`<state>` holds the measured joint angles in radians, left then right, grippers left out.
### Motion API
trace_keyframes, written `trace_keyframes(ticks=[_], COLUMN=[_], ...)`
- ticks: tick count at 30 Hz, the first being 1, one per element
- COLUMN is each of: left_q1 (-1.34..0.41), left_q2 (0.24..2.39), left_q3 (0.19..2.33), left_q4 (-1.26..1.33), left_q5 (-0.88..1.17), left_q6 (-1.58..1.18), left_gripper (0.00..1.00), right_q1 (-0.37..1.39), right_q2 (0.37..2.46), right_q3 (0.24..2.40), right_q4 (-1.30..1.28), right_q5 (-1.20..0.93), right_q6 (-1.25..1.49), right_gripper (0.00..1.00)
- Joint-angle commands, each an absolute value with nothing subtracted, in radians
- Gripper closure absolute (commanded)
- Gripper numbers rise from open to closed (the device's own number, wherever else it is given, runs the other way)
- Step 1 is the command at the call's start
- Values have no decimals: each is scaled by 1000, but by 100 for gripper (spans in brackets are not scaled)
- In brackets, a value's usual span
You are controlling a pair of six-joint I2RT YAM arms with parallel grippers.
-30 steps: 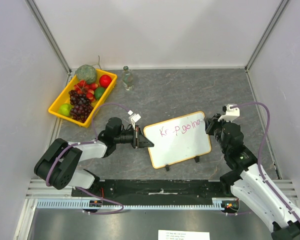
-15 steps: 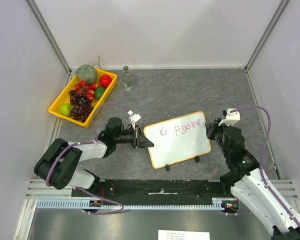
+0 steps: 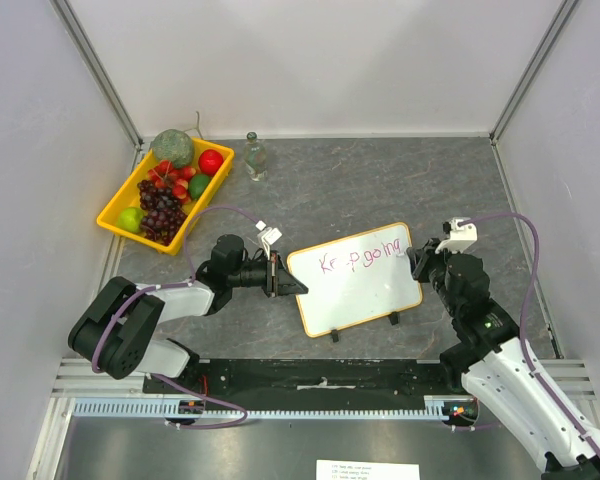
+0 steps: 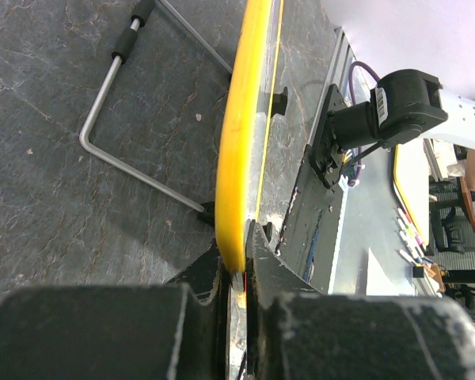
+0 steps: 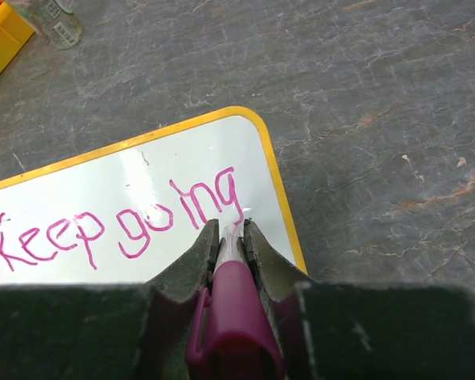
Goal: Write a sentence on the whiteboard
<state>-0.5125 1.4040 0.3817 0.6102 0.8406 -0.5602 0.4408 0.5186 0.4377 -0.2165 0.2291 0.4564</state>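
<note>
Whiteboard (image 3: 365, 298): set between the 2 grippers, writing side up, propped on a wire stand (image 4: 142, 174); "Keep going" (image 5: 134, 231) is written in pink along its far edge.
Left gripper (image 4: 236, 252): shut tight on the whiteboard's yellow frame at the left short edge. It is judged to be there so that the board is not pushed about under the pen.
Right gripper (image 5: 231, 231): closed round a pink marker (image 5: 234, 317) at the whiteboard's far right corner. The tip is set at the tail of the last "g", just inside the frame, but contact cannot be told. Little room is left on that line.
Room: pale walls (image 3: 310, 70) stand on 3 sides of the whiteboard.
Table (image 3: 380, 190): dark and stone-patterned, under the whiteboard.
Fruit tray (image 3: 138, 238): well off to the whiteboard's far left.
Bottle (image 3: 255, 158): beyond the whiteboard, just beside the tray.
</note>
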Motion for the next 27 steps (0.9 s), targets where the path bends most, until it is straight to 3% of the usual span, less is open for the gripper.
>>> trace_keyframes(ticks=[1,27], left_q1=[-515,-514], left_q2=[1416,1407], left_q3=[368,367], left_q4=[526,522], left_q5=[732,727], left_q6=[-426,-423], left_gripper=[98,98], right_q1=[437,437], right_q2=[541,503], right_q3=[428,554], right_q4=[-238,-210], right_q5=[163,84], right_q6=[462,520], right_gripper=[100,100])
